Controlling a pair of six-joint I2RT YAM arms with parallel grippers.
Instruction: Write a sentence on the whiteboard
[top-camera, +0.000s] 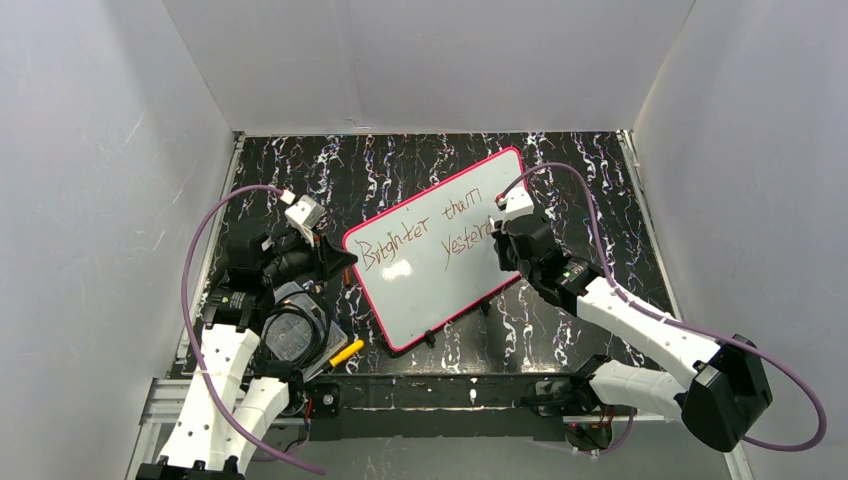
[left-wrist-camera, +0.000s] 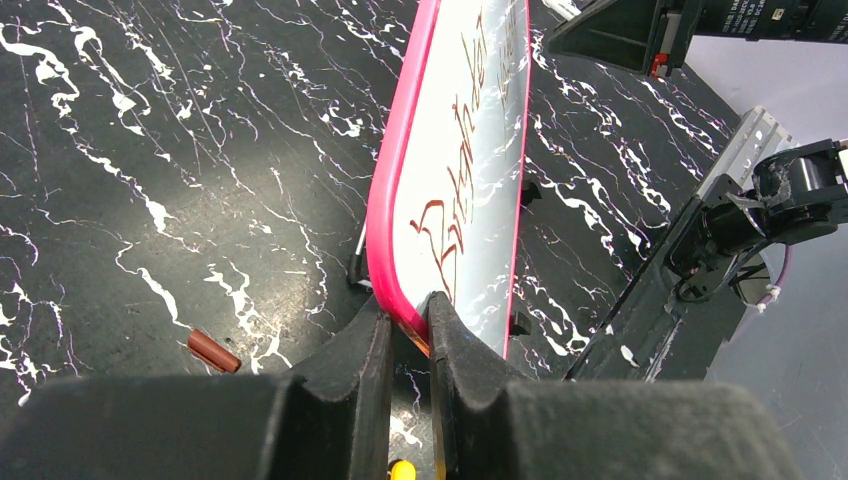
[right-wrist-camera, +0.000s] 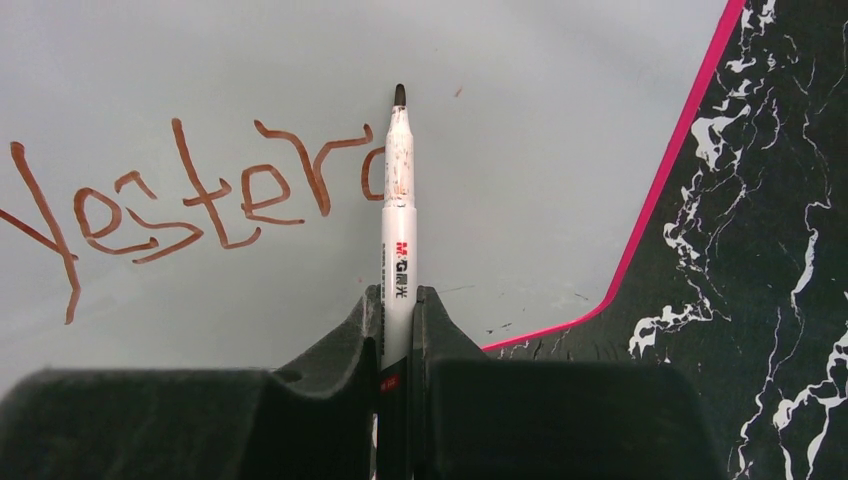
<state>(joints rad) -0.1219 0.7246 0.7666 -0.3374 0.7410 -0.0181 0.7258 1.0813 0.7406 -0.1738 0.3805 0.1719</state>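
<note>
A: Left hand (left-wrist-camera: 405, 318): noted as closed right down on the thin pink-red frame of the large, glossy white rectangular whiteboard (left-wrist-camera: 395, 200). The frame is pinched between the two fingers at a rounded corner.

B: And the right hand (right-wrist-camera: 398, 300)?

A: Recorded as clamped tight on a white-barrelled marker pen (right-wrist-camera: 398, 200) with a dark tip. The barrel is gripped low and the tip is pointed out over the white face. Whether the tip touches cannot be told.

B: Where is the board placed?

A: From above, the whiteboard (top-camera: 440, 290) is seen set askew on the middle of the black, white-veined marble-pattern surface (top-camera: 400, 170). The left hand (top-camera: 345, 262) is logged at its left corner and the right hand (top-camera: 500, 245) over its right part.

B: What is written?

A: A thin reddish-brown handwritten sentence (right-wrist-camera: 200, 200) in two lines. "Brighter than" is read in the upper line. "Yester" is read in the lower, with a curved stroke just beside the marker barrel.

B: Anything else logged?

A: A small reddish-brown cylindrical cap (left-wrist-camera: 213, 351) is noted lying on the surface near the left hand, apart from the board. A small yellow piece (top-camera: 347, 352) is seen by the left arm and is not identified.
</note>
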